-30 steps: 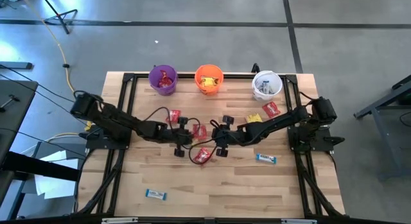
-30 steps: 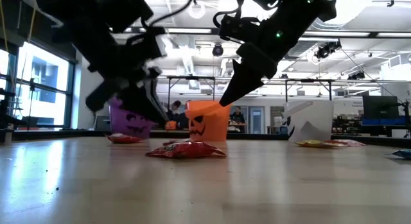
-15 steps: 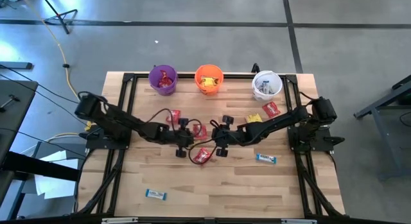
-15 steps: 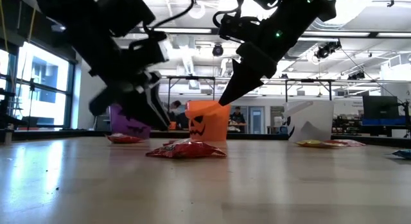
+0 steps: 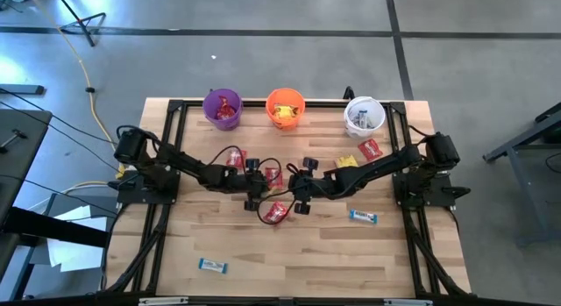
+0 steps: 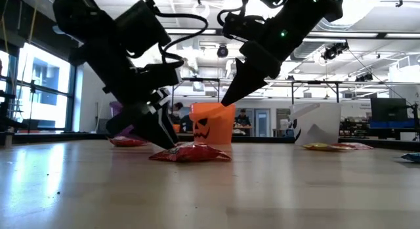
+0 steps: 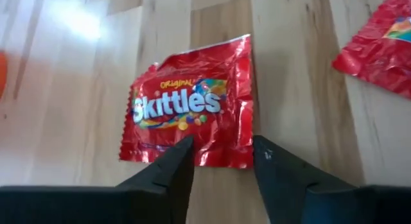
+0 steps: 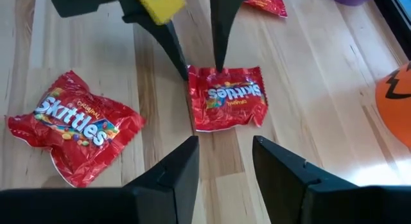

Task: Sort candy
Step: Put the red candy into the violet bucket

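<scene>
Candy lies scattered on the counter (image 5: 351,253), and the piece in hand is a red Skittles packet (image 7: 191,109) lying flat directly ahead of the left hand (image 7: 220,161). That hand is down at the counter with its 2 fingers parted and empty, their tips at the packet's near edge, about the width of the packet's lower corner apart. From the low view its fingertips look to be touching or almost touching the wrapper, though which cannot be told. The right hand (image 8: 223,161) hovers above and just beyond the same packet, fingers likewise spread and holding nothing; a second red packet (image 8: 74,125) lies off to its side.

The step looks like the approach to a pick of a red sweet. The next move probably calls for the left hand to settle its fingers across the thin edge of the wrapper and close, a fiddly grip since the packet lies flat on the wood. Then it would need carrying to the purple bucket (image 5: 223,108), which already holds red candy; the orange bucket (image 5: 285,109) and the white bucket (image 5: 363,116) stand farther along the same row.

On the packet the word "Skittles" reads in white letters, with "ORIGINAL" in small yellow print above it. The second packet carries the same name.
</scene>
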`<state>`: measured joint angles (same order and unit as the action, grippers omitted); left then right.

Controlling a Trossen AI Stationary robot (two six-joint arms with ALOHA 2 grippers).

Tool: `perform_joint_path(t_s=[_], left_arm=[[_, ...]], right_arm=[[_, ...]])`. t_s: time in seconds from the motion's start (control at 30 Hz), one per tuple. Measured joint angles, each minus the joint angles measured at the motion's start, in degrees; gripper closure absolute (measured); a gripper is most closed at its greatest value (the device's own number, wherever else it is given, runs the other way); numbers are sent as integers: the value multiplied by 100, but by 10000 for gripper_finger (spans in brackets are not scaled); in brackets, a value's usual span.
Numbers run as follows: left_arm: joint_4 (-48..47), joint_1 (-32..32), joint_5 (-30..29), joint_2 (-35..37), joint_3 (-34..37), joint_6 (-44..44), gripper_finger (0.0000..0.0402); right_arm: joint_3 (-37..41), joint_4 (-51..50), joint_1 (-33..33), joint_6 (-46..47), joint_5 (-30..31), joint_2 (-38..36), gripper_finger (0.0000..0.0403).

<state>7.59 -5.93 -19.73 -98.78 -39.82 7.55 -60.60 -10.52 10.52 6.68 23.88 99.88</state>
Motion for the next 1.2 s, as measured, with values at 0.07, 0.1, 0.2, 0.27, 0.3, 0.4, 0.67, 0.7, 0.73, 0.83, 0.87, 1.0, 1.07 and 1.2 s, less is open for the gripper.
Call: perform_joint_path(t_s=[0.07, 0.1, 0.2, 0.27, 0.3, 0.4, 0.67, 0.7, 0.73, 0.83, 0.87, 1.0, 1.07, 1.2], left_arm=[[-34, 55, 161, 0, -8, 0, 277], [-54, 78, 245, 0, -8, 0, 287], [-124, 104, 325, 4, -11, 12, 324], [-155, 100, 335, 4, -13, 114, 352], [-165, 98, 337, 4, -13, 168, 367], [-203, 85, 284, 4, -11, 305, 396], [-257, -18, -388, 147, 3, 587, 401], [-250, -18, -372, 184, 1, 573, 401], [-299, -20, -365, 237, 3, 562, 401], [-338, -20, -327, 401, 3, 560, 401], [-362, -20, -301, 460, 2, 559, 401], [-372, -20, -124, 673, 0, 509, 401], [-348, -20, -44, 745, 0, 506, 401], [-345, -9, -1, 785, 0, 461, 401]], right_arm=[[0, 6, 0, 1, -1, 0, 263], [0, 4, 0, -3, -2, 0, 263], [0, 11, 0, -22, -2, 0, 263], [0, 34, 0, -22, -2, 0, 263], [0, 41, 0, -20, -2, 0, 263], [0, 46, 0, -23, -2, 0, 263], [0, 45, 0, -29, -2, 0, 263], [0, 44, 0, -31, -2, 0, 263], [0, 36, 0, -53, -2, 0, 263], [0, -5, 0, -194, -7, 0, 263], [7, 11, 0, -291, -6, 6, 263], [319, 895, 0, -967, 1, 267, 259], [471, 1427, -29, -1364, 9, 495, 248], [487, 2314, -138, -1712, 200, 925, 212]])
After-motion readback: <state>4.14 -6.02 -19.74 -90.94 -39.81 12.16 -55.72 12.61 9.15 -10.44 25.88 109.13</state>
